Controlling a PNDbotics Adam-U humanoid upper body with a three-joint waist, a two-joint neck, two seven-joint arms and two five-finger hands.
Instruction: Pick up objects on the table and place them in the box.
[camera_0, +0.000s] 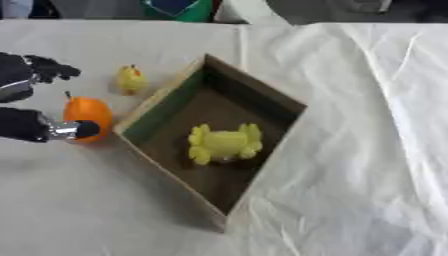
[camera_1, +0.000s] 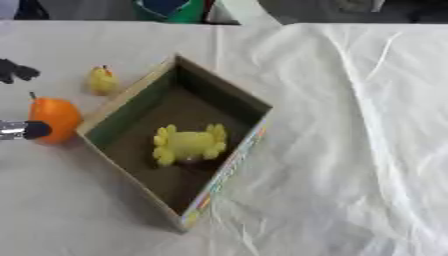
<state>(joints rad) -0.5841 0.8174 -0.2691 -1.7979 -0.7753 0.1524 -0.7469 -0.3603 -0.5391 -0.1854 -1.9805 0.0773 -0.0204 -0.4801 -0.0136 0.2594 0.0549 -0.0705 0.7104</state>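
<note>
Orange fruit (camera_0: 87, 116) stands upright, stem up, on the table by the left robot hand (camera_0: 35, 100).

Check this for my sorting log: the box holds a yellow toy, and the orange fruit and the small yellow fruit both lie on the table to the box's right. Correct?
Not quite. The left eye view shows the orange fruit and the small yellow fruit on the table to the left of the box, not the right. The yellow toy does lie in the box.
</note>
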